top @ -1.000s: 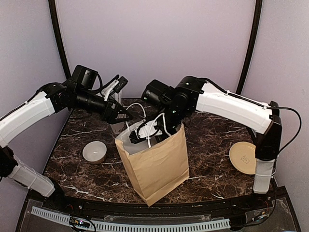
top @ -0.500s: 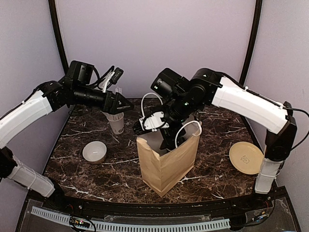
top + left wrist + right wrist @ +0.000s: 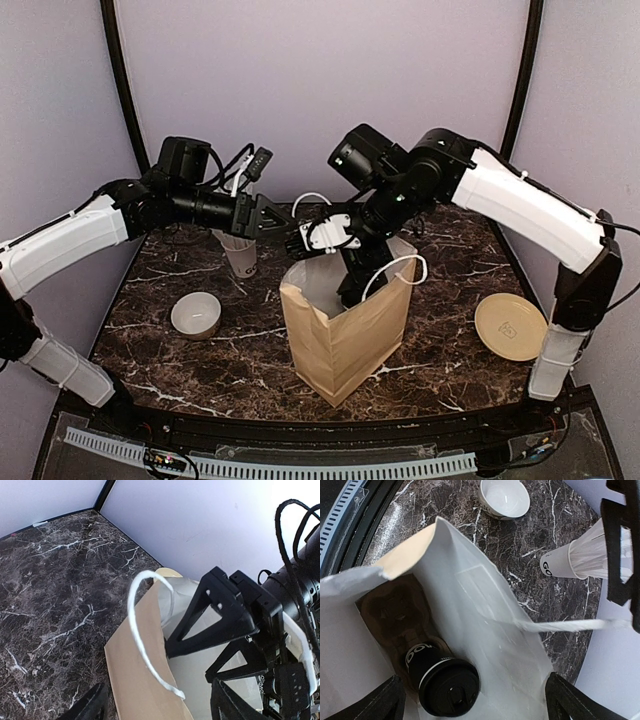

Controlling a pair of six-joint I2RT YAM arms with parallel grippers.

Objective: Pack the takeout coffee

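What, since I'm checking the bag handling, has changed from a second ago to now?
The brown paper bag slid right and stood up straighter. The right gripper, open, rose to the bag's mouth; the left gripper swung right toward its handle. The takeout coffee lies inside. The bowl, plate and cup of sticks stayed.

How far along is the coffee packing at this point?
Done: the coffee cup, lid on, sits at the bottom of the paper bag. In hand: nothing is held; the right hand hangs open in the bag's mouth, and the left hand is open beside the bag's white handle. Left: both hands need to pull clear; whether the cup stands upright is hard to tell.
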